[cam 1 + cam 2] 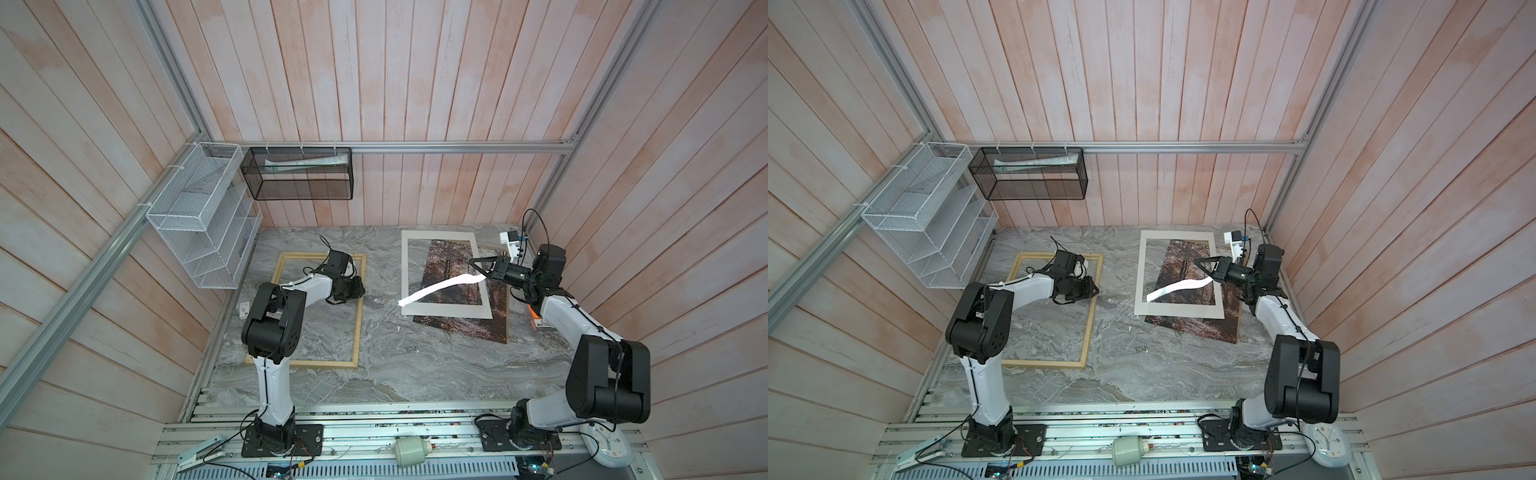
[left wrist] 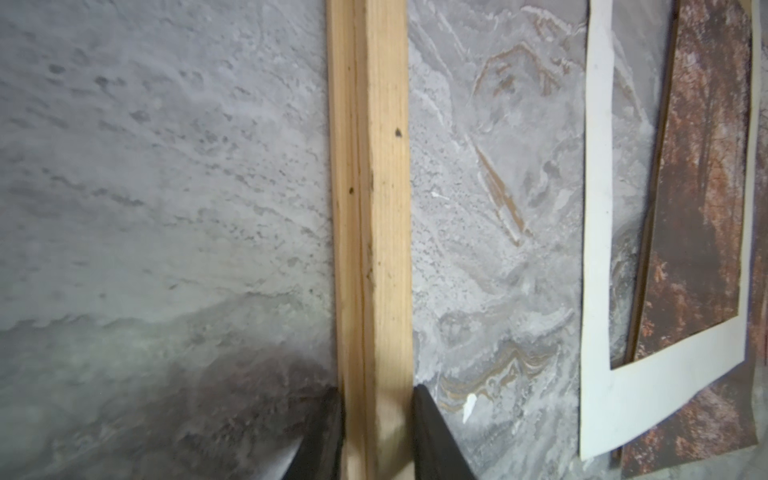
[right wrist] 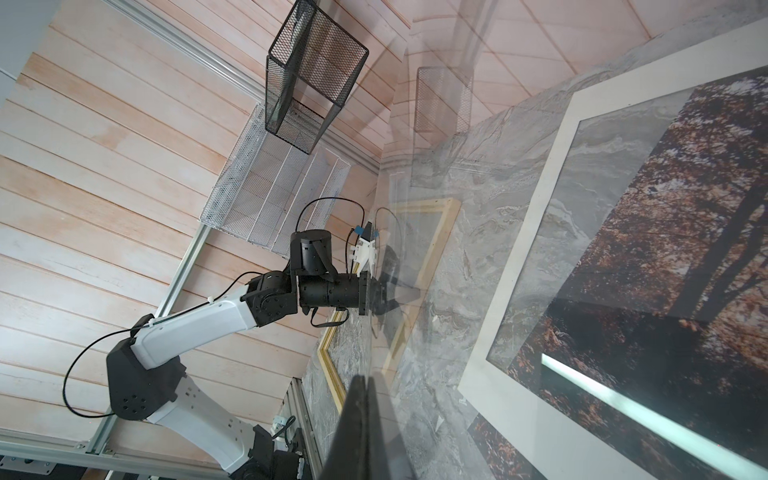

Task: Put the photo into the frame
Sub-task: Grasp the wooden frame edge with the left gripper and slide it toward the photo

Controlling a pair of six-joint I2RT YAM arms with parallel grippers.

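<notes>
The frame is an open rectangle of pale wood rails lying flat on the marble table's left half. My left gripper straddles the frame's right rail, both fingers pressed against its sides. The photo, an autumn forest print, lies at the right under a white mat. My right gripper hovers over them, shut on the edge of a clear pane, which shows as glare and reflections.
On the left wall hangs a white wire rack, and a black mesh basket hangs on the back wall. A clock and a pale cylinder lie on the front rail. An orange box sits by the right arm.
</notes>
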